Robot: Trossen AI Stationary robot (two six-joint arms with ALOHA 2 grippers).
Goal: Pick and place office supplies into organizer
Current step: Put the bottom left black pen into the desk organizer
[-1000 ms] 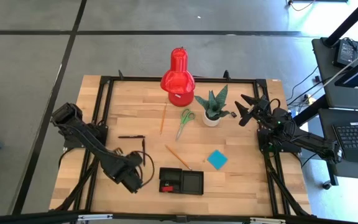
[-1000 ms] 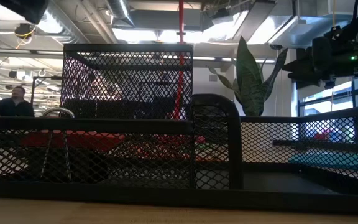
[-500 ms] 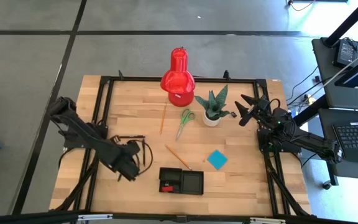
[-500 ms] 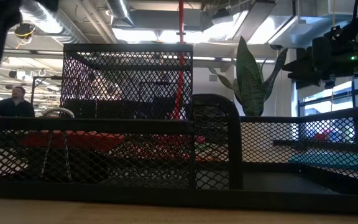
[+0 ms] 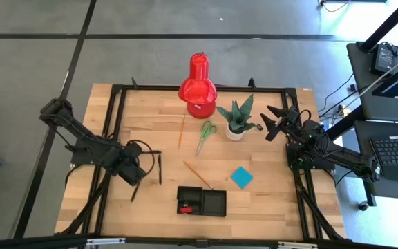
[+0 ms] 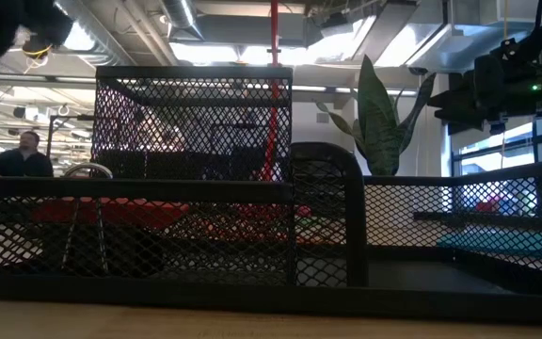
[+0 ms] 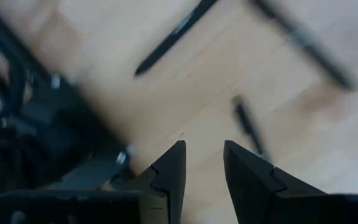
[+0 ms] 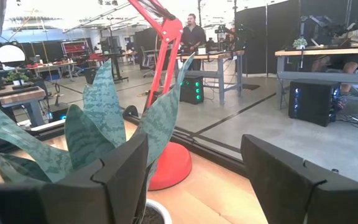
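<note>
Three black pens (image 7: 176,32) lie beyond left fingers (image 7: 169,171).

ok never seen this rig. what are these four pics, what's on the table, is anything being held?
Two dark robot arms work at a wooden table. One picture looks straight down, one sits at table height behind the black mesh organizer, and one camera rides on each wrist.

On the table: black pens, two orange pencils, green-handled scissors, a blue note pad, a red lamp and a potted plant. The organizer's left compartment holds something red.

The left gripper hovers over the pens, jaws open, holding nothing. The right gripper waits beside the plant, jaws open and empty.
</note>
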